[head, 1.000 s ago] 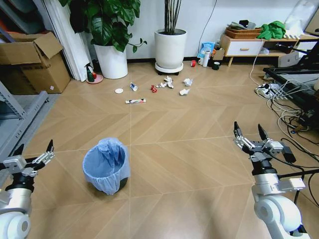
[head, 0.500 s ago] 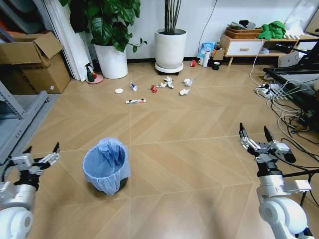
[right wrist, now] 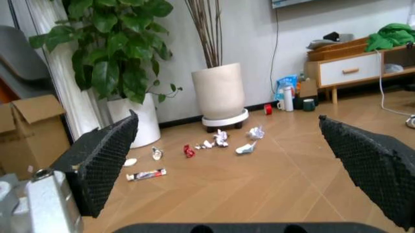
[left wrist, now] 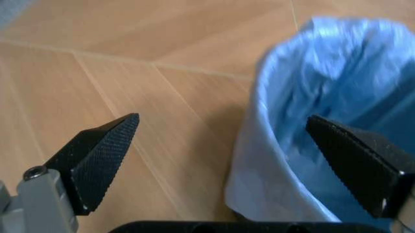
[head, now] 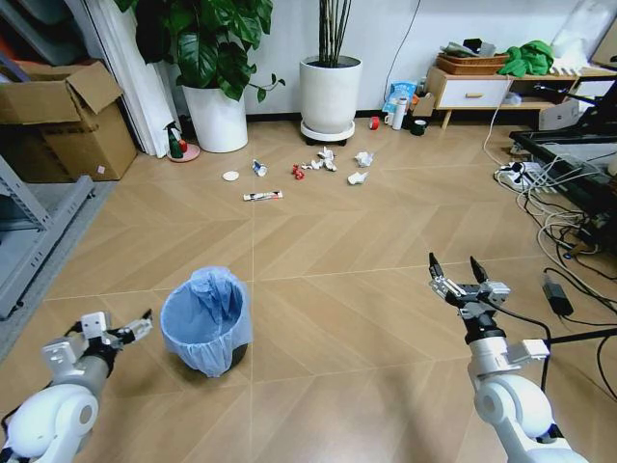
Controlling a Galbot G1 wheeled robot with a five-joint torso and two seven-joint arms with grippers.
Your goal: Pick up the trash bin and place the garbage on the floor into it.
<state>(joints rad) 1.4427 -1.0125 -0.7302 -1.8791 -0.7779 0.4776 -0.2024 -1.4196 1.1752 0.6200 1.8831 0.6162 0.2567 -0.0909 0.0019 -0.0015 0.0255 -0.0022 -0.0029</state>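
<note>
We have swung our left gripper [head: 128, 329] down beside the small dark trash bin lined with crinkly light-blue plastic [head: 205, 321], jaws wide, nearly straddling its rim; bin stands unlifted, our right gripper [head: 461, 280] spread, well off.

I see the floor [head: 366, 241], herringbone planks, carrying the trash bin [head: 205, 323] at my 7 o'clock, the garbage [head: 307, 171] scattered toward 12, and two white plant pots [head: 329, 95] beyond.

No legible text anywhere.
</note>
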